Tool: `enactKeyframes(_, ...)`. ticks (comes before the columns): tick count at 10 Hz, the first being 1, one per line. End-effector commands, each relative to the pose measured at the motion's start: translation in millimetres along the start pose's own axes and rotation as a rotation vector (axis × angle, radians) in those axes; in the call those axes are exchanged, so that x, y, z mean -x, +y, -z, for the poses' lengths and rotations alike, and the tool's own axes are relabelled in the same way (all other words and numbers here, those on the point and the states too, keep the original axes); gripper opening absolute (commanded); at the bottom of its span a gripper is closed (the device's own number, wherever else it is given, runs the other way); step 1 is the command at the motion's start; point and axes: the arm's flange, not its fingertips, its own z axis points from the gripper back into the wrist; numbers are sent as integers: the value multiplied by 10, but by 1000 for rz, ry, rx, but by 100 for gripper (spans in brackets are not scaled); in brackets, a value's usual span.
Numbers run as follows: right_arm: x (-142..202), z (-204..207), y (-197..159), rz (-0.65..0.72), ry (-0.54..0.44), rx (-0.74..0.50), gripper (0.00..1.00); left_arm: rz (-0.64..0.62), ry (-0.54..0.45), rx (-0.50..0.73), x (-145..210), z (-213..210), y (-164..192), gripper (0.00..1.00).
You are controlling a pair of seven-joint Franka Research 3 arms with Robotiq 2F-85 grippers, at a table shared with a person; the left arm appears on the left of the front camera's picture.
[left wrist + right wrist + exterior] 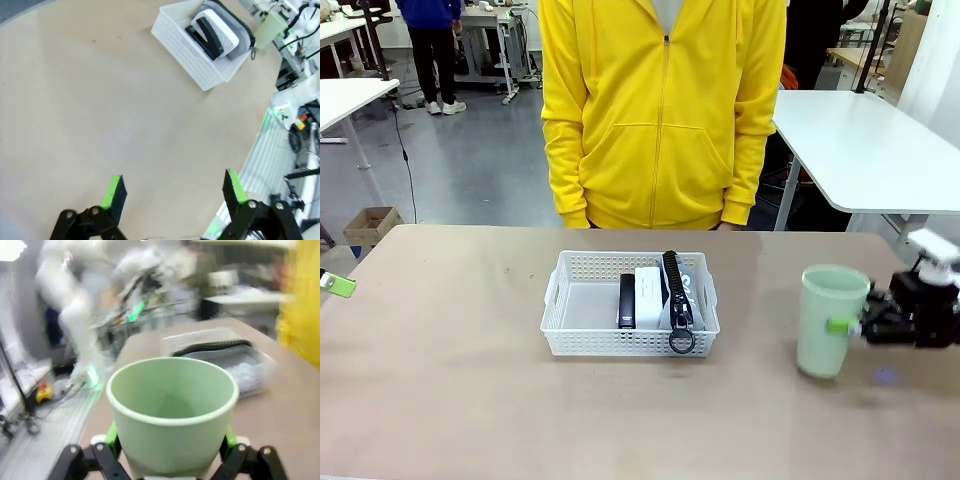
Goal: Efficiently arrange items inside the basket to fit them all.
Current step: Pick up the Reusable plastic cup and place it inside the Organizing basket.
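Front view shows the right claw (848,325) at the worktop's (450,380) right side, clenched on the pale green cup (830,320), which is held upright just off the worktop, well to the right of the white basket (582,338). Inside the basket, the black stapler (627,300), the small white box (647,292) and the grey pouch (682,295) lie side by side, the pouch's ring (681,341) at the near wall. A person in a yellow jacket (660,110) stands at the far side. Left wrist view shows the left claw (172,195) released, above bare worktop.

Right claw (848,325) clamps (pads both sides); left claw (172,194) spread.
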Motion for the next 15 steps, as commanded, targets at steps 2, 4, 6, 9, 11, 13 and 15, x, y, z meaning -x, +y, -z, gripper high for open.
enactKeyframes(2,-1052,94,701,239,-10,282,0,-5,7,-8,18,0,-23,100)
enactKeyframes(4,-1248,155,834,273,17,292,0,-5,7,-8,18,0,-23,100)
enactKeyframes(6,-1213,142,792,348,45,334,0,-5,7,-8,18,0,-23,100)
enactKeyframes(9,-1575,-38,285,263,13,298,0,-5,7,-8,18,0,-23,100)
enactKeyframes(11,-1575,-38,285,263,13,298,0,-5,7,-8,18,0,-23,100)
enactKeyframes(13,-1660,228,256,236,126,240,91,-5,7,-8,18,0,-23,100)
enactKeyframes(15,-2082,707,366,262,252,198,91,-5,7,-8,18,0,-23,100)
